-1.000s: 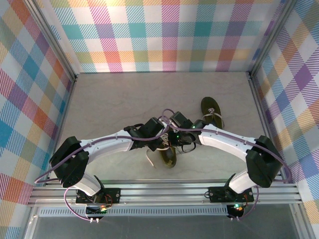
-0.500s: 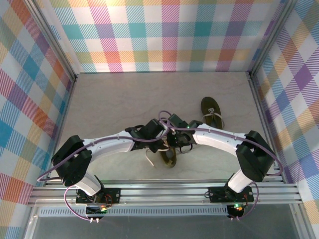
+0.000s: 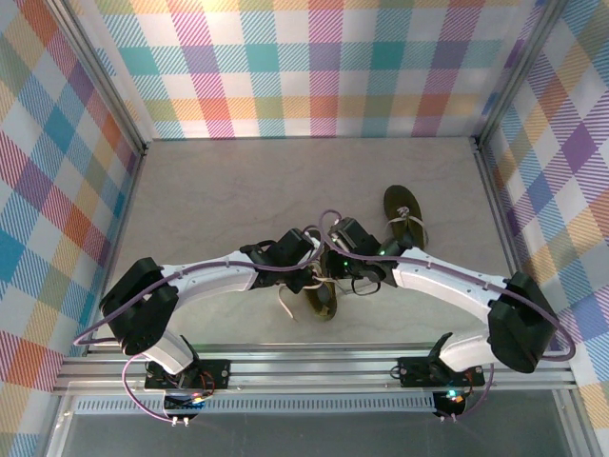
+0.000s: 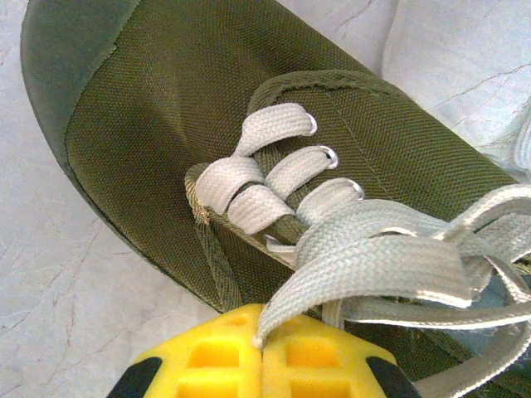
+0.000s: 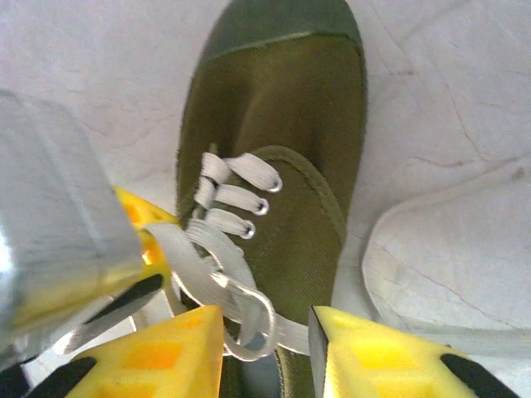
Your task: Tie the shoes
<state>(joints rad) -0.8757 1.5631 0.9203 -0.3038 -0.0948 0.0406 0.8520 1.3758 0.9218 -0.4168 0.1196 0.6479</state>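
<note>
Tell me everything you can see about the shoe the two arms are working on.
The near shoe is dark olive woven canvas with a smoother rounded toe cap and small shiny eyelets. It sits sole down on the pale table. Flat grey-beige laces cross three eyelet rows, then run loose in loops. The left gripper is shut on one lace strand; the right gripper stands open, its yellow pads either side of a lace loop.

Bright, even light washes the pale table (image 3: 209,190), shadows soft; in the right wrist close-up the near yellow jaws blur.
</note>
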